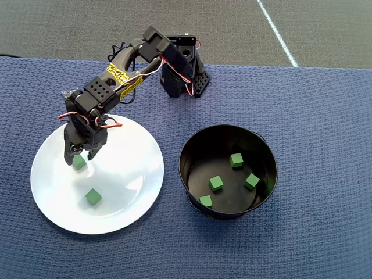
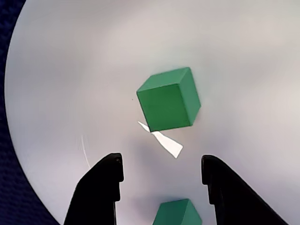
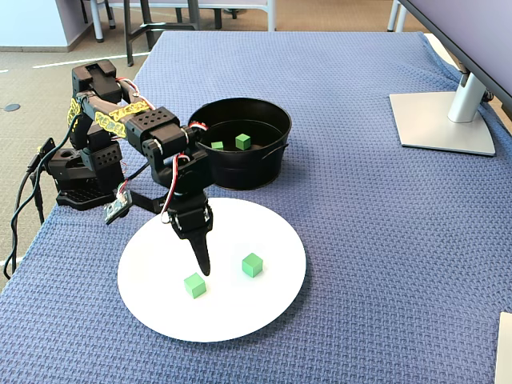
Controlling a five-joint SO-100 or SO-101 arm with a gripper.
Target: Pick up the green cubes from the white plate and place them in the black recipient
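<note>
Fingers [image 2: 161, 171] spread, one green cube [image 2: 177, 213] between them on the white plate [image 2: 56, 70]; closing off-centre could skid it across the glossy surface.

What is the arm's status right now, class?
End effector open, low over large glossy white plate. Small green cube between its fingers, ungripped; second cube beyond. Four cubes in black metal pot. Nothing blocking.

Glossy white plate [image 1: 133, 192] throwing glare – 2 matt green cubes [image 1: 93, 197] on it, black recipient [image 1: 192, 174] shiny inside, desk [image 1: 325, 116] in rough woven blue cloth.
</note>
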